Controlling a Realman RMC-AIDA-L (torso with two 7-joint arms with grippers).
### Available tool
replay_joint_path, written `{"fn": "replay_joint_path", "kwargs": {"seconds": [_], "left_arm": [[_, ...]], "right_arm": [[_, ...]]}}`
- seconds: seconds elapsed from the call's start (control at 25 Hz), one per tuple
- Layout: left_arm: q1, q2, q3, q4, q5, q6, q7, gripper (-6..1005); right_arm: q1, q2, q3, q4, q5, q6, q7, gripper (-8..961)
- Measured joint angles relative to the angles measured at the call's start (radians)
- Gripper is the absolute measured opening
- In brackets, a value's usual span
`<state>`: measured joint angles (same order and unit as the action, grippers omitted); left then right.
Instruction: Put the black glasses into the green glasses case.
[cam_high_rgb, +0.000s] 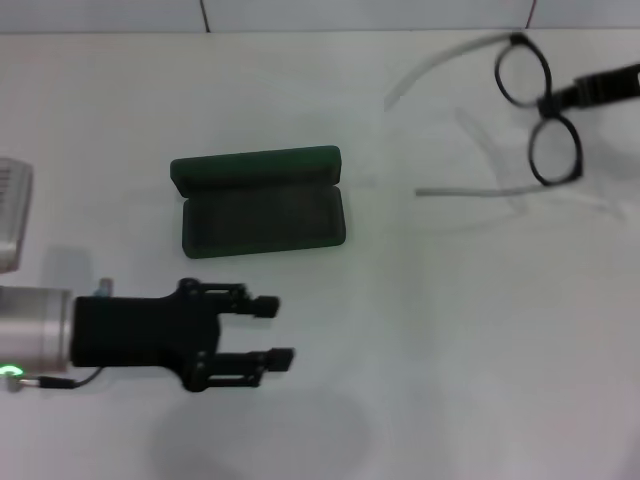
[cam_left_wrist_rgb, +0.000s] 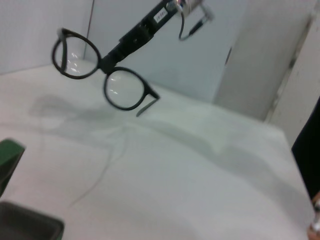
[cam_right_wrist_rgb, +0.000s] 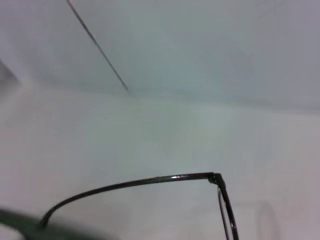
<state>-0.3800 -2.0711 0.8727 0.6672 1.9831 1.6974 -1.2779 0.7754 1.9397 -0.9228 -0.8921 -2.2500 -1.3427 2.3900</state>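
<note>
The white table (cam_high_rgb: 420, 340) fills the head view, with a pale wall behind it along the far edge. At the view's left edge hangs part of the left arm's light grey wrist camera, cut off by the frame.

The green glasses case (cam_high_rgb: 262, 203) lies open on the table, left of centre, its lid standing up along the far side and the dark felt-lined tray facing upward. The tray holds nothing. A corner of the case also shows at the lower edge of the left wrist view (cam_left_wrist_rgb: 25, 222).

The left gripper (cam_high_rgb: 268, 332) hovers just in front of the case on the near side, its silver forearm entering from the left; its two black fingers point to the right and stand apart, with nothing between them.

The black glasses (cam_high_rgb: 540, 112) hang in the air at the far right, well apart from the case — their shadow falls on the table below them. The temple arms are unfolded and trail to the left. The right gripper (cam_high_rgb: 570, 95) reaches in from the right edge and pinches the frame at the bridge between the two lenses, as the left wrist view (cam_left_wrist_rgb: 107, 62) shows clearly. The right wrist view shows one slim temple arm (cam_right_wrist_rgb: 150, 181) and a lens rim above the table, and part of the green case at the lower left
</note>
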Motion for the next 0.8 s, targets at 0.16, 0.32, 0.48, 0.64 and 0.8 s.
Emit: {"fn": "replay_joint_path", "kwargs": {"seconds": [0.16,0.32,0.48,0.64,0.8], "left_arm": [[-0.045,-0.014,-0.016,-0.088,-0.033,0.0,-0.008,656],[-0.103,-0.017,-0.025,-0.18,-0.067,-0.008,-0.017,655],[-0.131,-0.018,-0.041,-0.258,-0.134,-0.01,0.025,556],[-0.139,-0.019,-0.038,-0.3,-0.181,-0.001,0.061,368],[-0.144,-0.019,-0.041,-0.308,-0.198,-0.001,0.063,203]], "right_arm": [[-0.035,0.0,0.004,0.066,0.21,0.032,-0.124,56],[-0.041,0.016,0.005,0.192,0.409,0.035,-0.254,57],[-0.032,0.052,0.005,0.323,0.527,0.05,-0.367,58],[-0.029,0.085,-0.012,0.394,0.581,0.082,-0.458,59],[-0.004,0.086,-0.028,0.483,0.614,0.092,-0.529,60]]}}
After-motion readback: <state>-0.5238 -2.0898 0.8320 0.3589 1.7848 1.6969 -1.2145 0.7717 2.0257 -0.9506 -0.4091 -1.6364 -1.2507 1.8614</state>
